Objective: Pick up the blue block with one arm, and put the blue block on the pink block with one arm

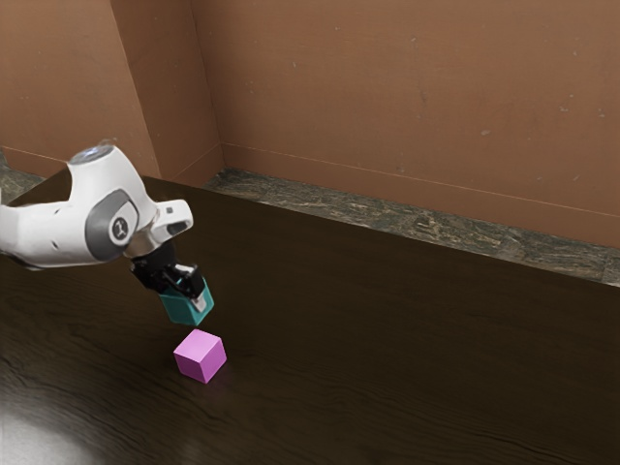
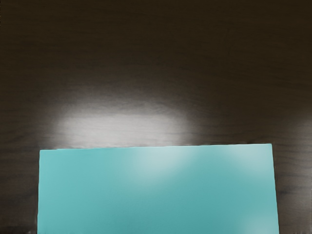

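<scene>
A teal-blue block (image 1: 182, 308) hangs above the dark table, held between the black fingers of my gripper (image 1: 186, 300), which is shut on it. The pink block (image 1: 200, 355) rests on the table just below the held block and a little toward the exterior view's right, with a small gap between the two. In the wrist view the blue block (image 2: 156, 190) is a large teal slab right under my hand, with dark tabletop beyond it.
The dark wooden table (image 1: 407, 329) stretches wide toward the exterior view's right. Brown walls (image 1: 407, 97) and a strip of stone floor (image 1: 436, 228) lie behind its far edge. A pale glare spot (image 2: 122, 126) lies on the wood.
</scene>
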Robot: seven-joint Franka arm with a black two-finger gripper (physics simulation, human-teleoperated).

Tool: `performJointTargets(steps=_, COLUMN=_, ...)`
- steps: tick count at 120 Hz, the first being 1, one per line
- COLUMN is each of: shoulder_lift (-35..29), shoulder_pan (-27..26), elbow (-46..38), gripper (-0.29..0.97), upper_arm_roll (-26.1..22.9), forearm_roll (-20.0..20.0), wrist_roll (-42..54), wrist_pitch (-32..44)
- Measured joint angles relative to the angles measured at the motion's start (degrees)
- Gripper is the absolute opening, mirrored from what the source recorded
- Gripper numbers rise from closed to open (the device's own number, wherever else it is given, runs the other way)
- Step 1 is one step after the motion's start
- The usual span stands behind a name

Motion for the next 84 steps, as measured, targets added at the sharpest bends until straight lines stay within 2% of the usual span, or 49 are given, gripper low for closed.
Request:
performJointTargets(steps=52, shoulder_lift=-3.44, shoulder_pan=-0.48, elbow=-4.84, gripper=0.34, upper_arm_roll=-2.05, forearm_roll=0.25, wrist_roll=-7.53, wrist_pitch=-0.10)
performJointTargets(steps=84, shoulder_lift=-5.22, shoulder_pan=-0.69, elbow=-6.19, gripper=0.33, upper_arm_roll=-3.59, forearm_roll=5.24, wrist_roll=-10.52, wrist_pitch=-0.14)
